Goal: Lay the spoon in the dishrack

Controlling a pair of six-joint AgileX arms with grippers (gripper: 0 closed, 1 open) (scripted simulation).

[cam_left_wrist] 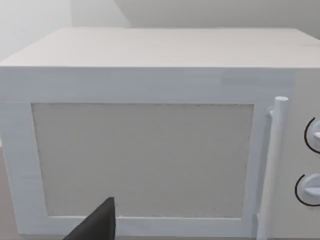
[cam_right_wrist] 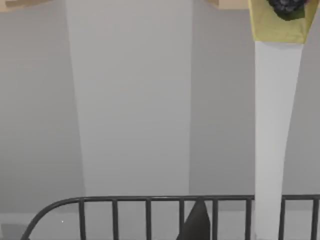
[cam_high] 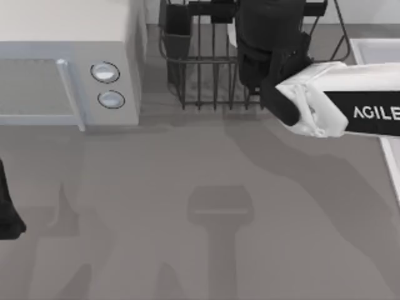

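The dishrack [cam_high: 206, 75], a dark wire basket with a cutlery cup [cam_high: 177, 31] at its left corner, stands at the table's back centre. My right arm's dark wrist [cam_high: 269, 50] hangs over the rack's right half and hides the gripper beneath it. In the right wrist view the right gripper [cam_right_wrist: 195, 222] sits just above the rack's top rail [cam_right_wrist: 130, 200]. A pale slender strip [cam_right_wrist: 272, 140] with a yellowish top crosses in front of that rail; I cannot tell whether it is the spoon. My left gripper [cam_high: 7, 215] is parked at the table's left edge.
A white microwave [cam_high: 69, 69] with two round knobs stands at the back left, close to the rack, and its door [cam_left_wrist: 145, 160] faces the left wrist camera. A white edge [cam_high: 375, 50] runs along the right side. Grey tabletop [cam_high: 200, 219] lies open in front.
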